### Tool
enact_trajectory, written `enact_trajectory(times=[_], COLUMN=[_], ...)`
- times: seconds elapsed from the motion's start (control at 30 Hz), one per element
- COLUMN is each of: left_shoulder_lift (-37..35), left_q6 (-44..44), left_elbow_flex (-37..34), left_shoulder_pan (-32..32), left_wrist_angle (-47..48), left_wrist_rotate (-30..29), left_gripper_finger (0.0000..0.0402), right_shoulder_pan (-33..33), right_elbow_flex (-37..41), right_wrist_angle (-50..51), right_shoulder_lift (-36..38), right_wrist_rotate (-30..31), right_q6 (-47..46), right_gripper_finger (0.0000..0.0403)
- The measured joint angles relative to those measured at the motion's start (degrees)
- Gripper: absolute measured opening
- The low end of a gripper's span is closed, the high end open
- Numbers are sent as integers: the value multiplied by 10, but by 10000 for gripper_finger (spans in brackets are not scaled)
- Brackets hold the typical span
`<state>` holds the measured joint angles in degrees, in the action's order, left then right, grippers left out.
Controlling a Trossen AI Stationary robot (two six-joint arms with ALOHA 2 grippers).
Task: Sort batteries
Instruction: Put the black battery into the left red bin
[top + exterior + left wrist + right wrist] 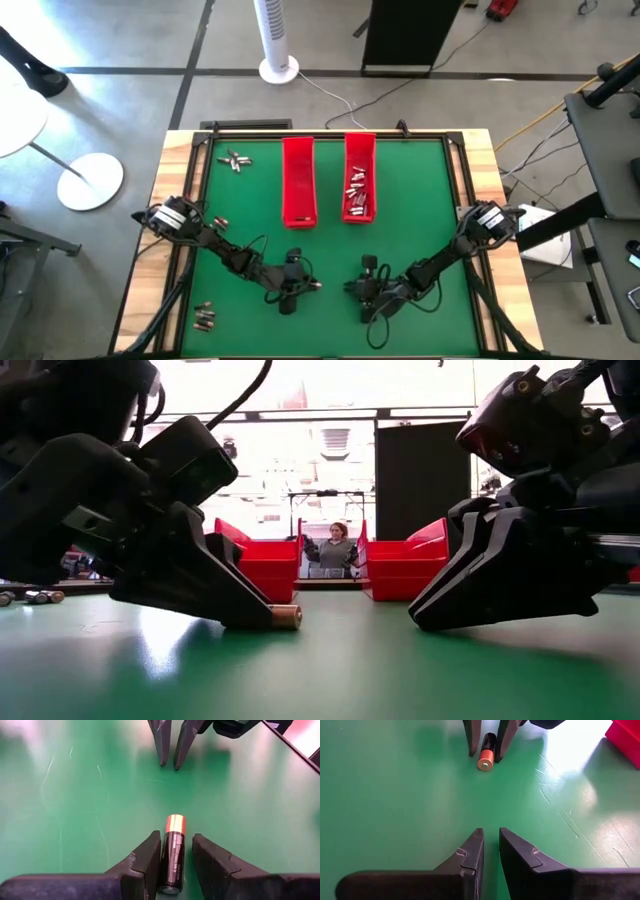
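Left gripper [176, 857] was seen straddling a copper-tipped battery [173, 854], apparently unclamped | smooth, rigid, roll-prone; best gripped mid-body | right gripper [490, 845] narrowly parted, empty.

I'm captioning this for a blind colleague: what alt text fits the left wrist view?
A black battery with a copper end lies on the green table between the open fingers of the left gripper. Opposite, the right gripper points its nearly closed tips at the table, holding nothing.
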<state>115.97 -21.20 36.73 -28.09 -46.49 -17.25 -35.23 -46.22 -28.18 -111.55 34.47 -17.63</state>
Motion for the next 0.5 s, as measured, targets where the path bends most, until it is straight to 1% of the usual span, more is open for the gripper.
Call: enact_trajectory(times=[0.27, 0.43, 0.5], left_shoulder_lift=[67, 105, 109], left_q6=[33, 51, 53], left_elbow_flex=[27, 20, 15], left_shoulder_pan=[-5, -5, -5], left_wrist_angle=[-76, -150, -167], left_wrist_rotate=[-40, -45, -43], left_gripper_finger=[98, 98, 98], right_shoulder_pan=[4, 4, 4], right_elbow_flex=[0, 0, 0], right_wrist_angle=[2, 5, 6], right_shoulder_lift=[0, 0, 0], right_wrist_rotate=[1, 2, 2], right_q6=[-9, -19, -19], right_gripper_finger=[52, 52, 52])
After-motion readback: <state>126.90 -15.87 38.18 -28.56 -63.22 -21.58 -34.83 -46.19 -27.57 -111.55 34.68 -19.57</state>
